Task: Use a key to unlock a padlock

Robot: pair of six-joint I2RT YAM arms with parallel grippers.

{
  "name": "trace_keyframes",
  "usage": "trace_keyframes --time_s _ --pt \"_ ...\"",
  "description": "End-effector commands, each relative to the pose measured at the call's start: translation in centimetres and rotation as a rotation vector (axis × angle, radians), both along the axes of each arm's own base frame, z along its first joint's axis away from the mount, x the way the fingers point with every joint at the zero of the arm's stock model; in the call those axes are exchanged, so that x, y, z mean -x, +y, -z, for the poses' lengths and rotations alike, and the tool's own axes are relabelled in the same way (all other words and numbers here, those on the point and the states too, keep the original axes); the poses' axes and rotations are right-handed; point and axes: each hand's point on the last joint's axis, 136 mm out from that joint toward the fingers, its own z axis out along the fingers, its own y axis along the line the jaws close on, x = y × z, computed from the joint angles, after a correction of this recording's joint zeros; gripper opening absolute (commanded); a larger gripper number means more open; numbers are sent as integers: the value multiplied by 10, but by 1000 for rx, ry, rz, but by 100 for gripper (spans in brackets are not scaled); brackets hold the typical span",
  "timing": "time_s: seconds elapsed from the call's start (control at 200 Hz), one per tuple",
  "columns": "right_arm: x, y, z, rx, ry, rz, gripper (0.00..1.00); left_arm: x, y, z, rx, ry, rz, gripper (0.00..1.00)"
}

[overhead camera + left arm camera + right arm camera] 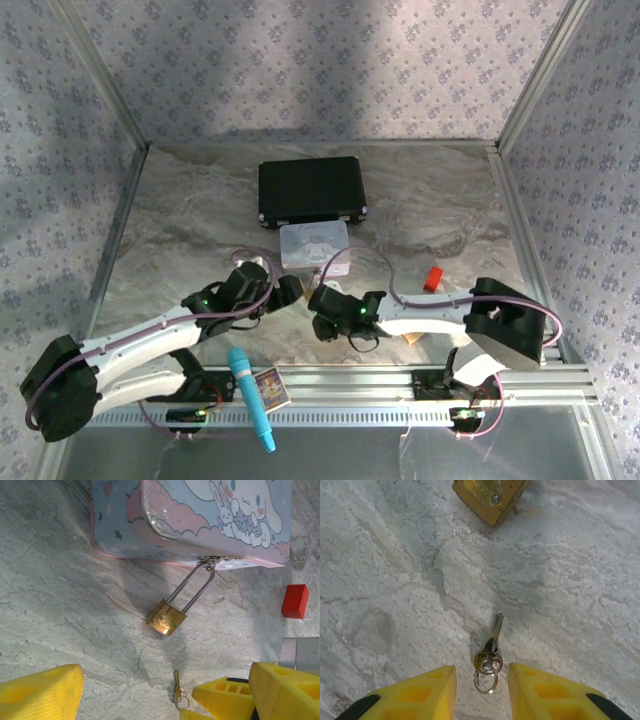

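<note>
Currently right fingers spread, straddling key; left fingers spread near padlock.

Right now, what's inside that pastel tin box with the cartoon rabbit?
Its contents are hidden: the pastel cartoon tin box has its lid shut, and the small brass padlock hangs by its silver shackle through the clasp, body resting on the marbled table.
</note>
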Motion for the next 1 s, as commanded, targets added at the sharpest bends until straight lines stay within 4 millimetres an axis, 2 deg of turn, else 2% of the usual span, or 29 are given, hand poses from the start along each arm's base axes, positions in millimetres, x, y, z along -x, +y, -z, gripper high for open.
trace_keyframes --time_s 0.0,0.21,0.385,0.53,0.635,0.71,0.835,0.995 --pt "-6 -4 2 50 -5 37 32 -1 4 -4 9 -23 -21 85" --pt "-4 -9 14 94 18 55 30 -1 7 -4 5 -26 -33 85" --pt "0 -13 22 125 32 68 24 -1 13 -3 -6 -25 -56 85" --pt "5 -16 27 115 56 73 11 -1 15 -4 2 -28 -74 85" --pt "5 -13 22 46 65 71 7 -2 13 -5 15 -31 -74 83" --pt "4 -14 19 -8 80 52 2 -2 9 -6 45 -36 -66 77" --pt "2 -10 8 -114 115 52 1 -4 1 -9 139 -58 -81 66" --pt "-6 -1 -12 -292 150 93 1 -6 -8 -22 212 -131 -79 64"
